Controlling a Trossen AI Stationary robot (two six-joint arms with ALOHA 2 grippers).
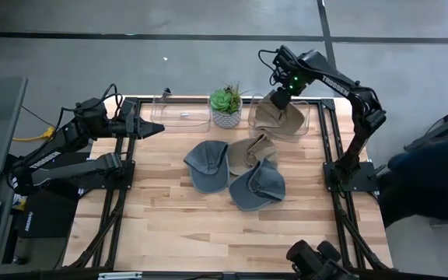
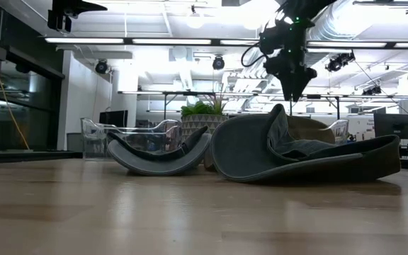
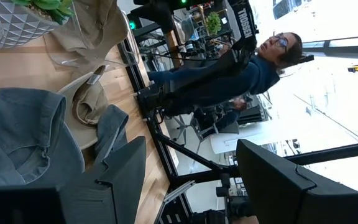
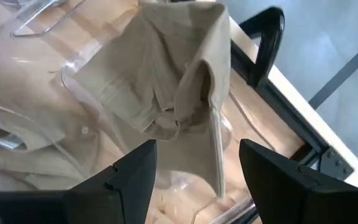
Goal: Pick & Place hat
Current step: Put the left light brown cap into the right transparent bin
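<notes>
At the far edge of the table (image 1: 169,225) stand three things in a row: a clear bin (image 1: 181,113) on the left, a potted succulent (image 1: 226,106) in the middle, and a second clear bin (image 1: 306,117) on the right. A cap (image 1: 280,118) lies in the right bin, with the right gripper (image 1: 280,98) above it. Three more caps lie near the table's middle: one (image 1: 206,164) to the left, one (image 1: 251,150) behind, one (image 1: 257,187) in front, the three overlapping. The left gripper (image 1: 152,129) is beside the left bin.

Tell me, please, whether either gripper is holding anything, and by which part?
Nothing is held: the right gripper hangs open above a beige hat in the clear bin; the left gripper is open too.
</notes>
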